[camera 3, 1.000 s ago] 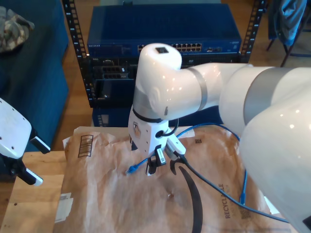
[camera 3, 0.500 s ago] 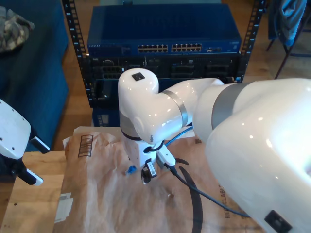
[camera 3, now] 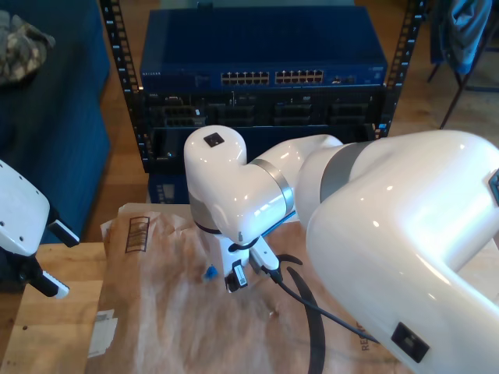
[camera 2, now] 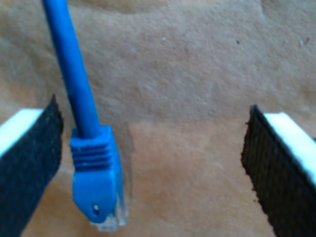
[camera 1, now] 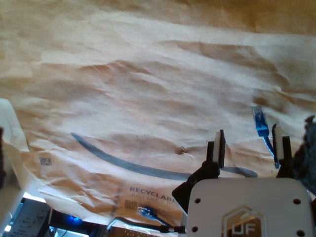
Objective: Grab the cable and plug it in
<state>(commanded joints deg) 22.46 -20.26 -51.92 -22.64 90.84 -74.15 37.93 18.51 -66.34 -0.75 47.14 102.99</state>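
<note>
The cable is thin and bright blue and lies on crumpled brown paper (camera 3: 156, 312). Its plug (camera 2: 96, 182) lies between the pads of my second gripper (camera 2: 153, 168), close to one pad (camera 2: 29, 168); the gripper is open and touches nothing. My first gripper (camera 1: 249, 136) is also open, with a blue plug (camera 1: 257, 121) lying just past its fingertips. The other plug (camera 1: 146, 212) lies by the printed word RECYCLABLE. In the exterior view a big white arm holds its gripper (camera 3: 249, 269) down beside the plug (camera 3: 209, 273). I can tell from the wrist views that it is the arm with my second gripper.
A rack behind the paper holds a blue network switch with a row of ports (camera 3: 273, 77) and darker units below it. Another arm's gripper (camera 3: 51, 261) hangs at the exterior view's left edge over a wooden table (camera 3: 47, 335). A thick black cable (camera 3: 312, 327) crosses the paper.
The big white arm has swung toward the exterior view's left and sunk lower over the plug. It now covers most of the blue cable that showed before.
</note>
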